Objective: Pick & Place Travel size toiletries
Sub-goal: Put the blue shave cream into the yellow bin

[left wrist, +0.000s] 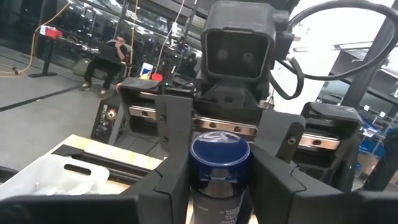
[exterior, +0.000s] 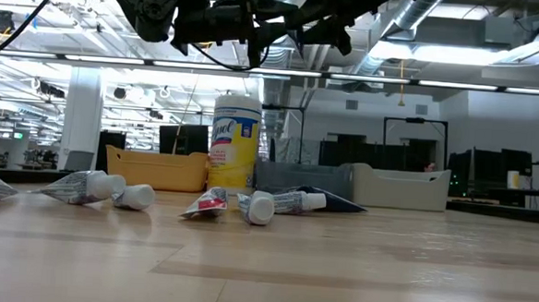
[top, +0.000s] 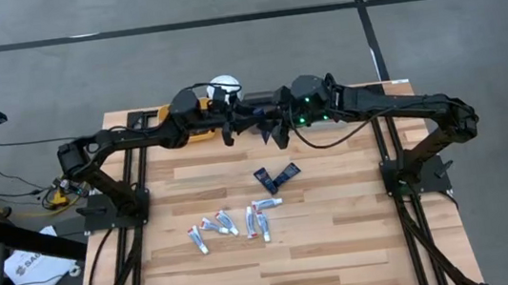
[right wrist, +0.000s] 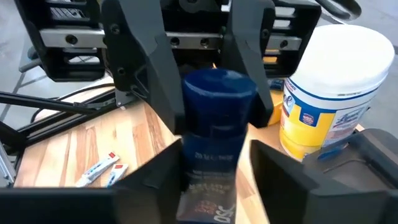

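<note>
A dark navy mini tube (right wrist: 214,124) hangs in the air over the table's far middle, cap end up, between my two grippers. My left gripper (left wrist: 219,186) is shut on it. Facing it, my right gripper (right wrist: 214,180) stands open, its fingers on either side of the tube's lower, printed part. Two more navy tubes (top: 277,175) and several small white tubes (top: 230,224) lie flat on the wooden table. In the high view the grippers meet at the tube (top: 256,115). My left gripper pinches the navy tube just below its round cap (left wrist: 219,155) between its two fingers (right wrist: 146,74), coming in about level from the table's left side. The fingers lie across the tube. The tube stands nearly upright, cap up, lifted clear of the table.
A white-lidded yellow tub (exterior: 235,140) stands at the far edge just behind the grippers, with a yellow bin (exterior: 158,168), a dark bin (exterior: 296,175) and a whitish bin (exterior: 402,188) beside it. A person (left wrist: 118,53) sits in the room beyond the table.
</note>
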